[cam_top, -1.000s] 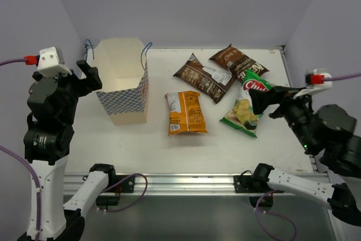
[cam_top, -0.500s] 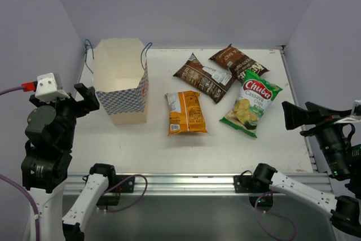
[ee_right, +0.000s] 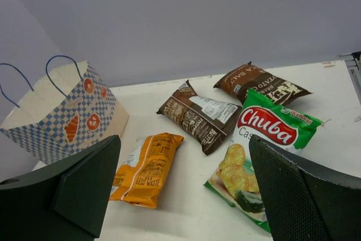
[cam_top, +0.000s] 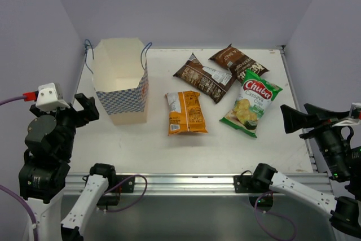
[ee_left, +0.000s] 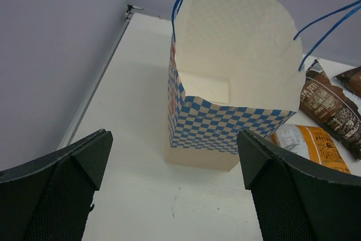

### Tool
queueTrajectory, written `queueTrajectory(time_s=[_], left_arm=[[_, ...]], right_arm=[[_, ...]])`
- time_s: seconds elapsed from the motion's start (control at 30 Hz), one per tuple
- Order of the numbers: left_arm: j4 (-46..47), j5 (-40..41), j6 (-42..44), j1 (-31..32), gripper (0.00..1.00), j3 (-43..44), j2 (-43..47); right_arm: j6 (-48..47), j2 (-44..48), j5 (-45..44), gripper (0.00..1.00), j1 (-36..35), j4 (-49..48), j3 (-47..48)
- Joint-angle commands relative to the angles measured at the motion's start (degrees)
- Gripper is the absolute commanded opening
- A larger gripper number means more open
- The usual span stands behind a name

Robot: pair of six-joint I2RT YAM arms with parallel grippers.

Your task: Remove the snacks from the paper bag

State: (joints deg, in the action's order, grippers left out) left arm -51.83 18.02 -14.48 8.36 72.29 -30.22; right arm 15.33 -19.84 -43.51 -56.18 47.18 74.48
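The paper bag [cam_top: 122,83] stands upright and open at the back left; its inside looks empty in the left wrist view [ee_left: 225,83]. Four snacks lie flat on the table right of it: an orange packet [cam_top: 185,112], a green-and-white Chuba packet [cam_top: 251,101], and two dark brown packets [cam_top: 204,77] [cam_top: 237,60]. They also show in the right wrist view: orange [ee_right: 148,167], Chuba [ee_right: 265,150], brown [ee_right: 200,115]. My left gripper [cam_top: 84,110] is open and empty, raised near the bag's left front. My right gripper [cam_top: 296,119] is open and empty, at the table's right edge.
Purple walls close in the table on the left, back and right. A metal rail [cam_top: 180,182] runs along the near edge, with cables [cam_top: 132,187] below it. A metal strip [cam_top: 293,91] lines the right edge.
Both arms have pulled back toward the near edge: the left gripper moved away from the bag's left side, the right gripper moved off the Chuba packet to the right edge. Packets and bag stayed put.
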Motion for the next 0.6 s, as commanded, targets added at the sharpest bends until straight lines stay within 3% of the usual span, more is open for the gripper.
queueTrajectory(time_s=[0.0, 0.57], left_arm=[[-1.78, 0.52, -1.34, 0.43, 1.00, 1.10, 0.25], [-0.81, 0.35, -1.43, 0.78, 1.00, 0.66, -0.63]], right_arm=[[-1.71, 0.15, 0.97, 0.99, 0.11, -1.65, 0.32], [-3.11, -1.26, 1.67, 0.99, 0.11, -3.67, 0.49]])
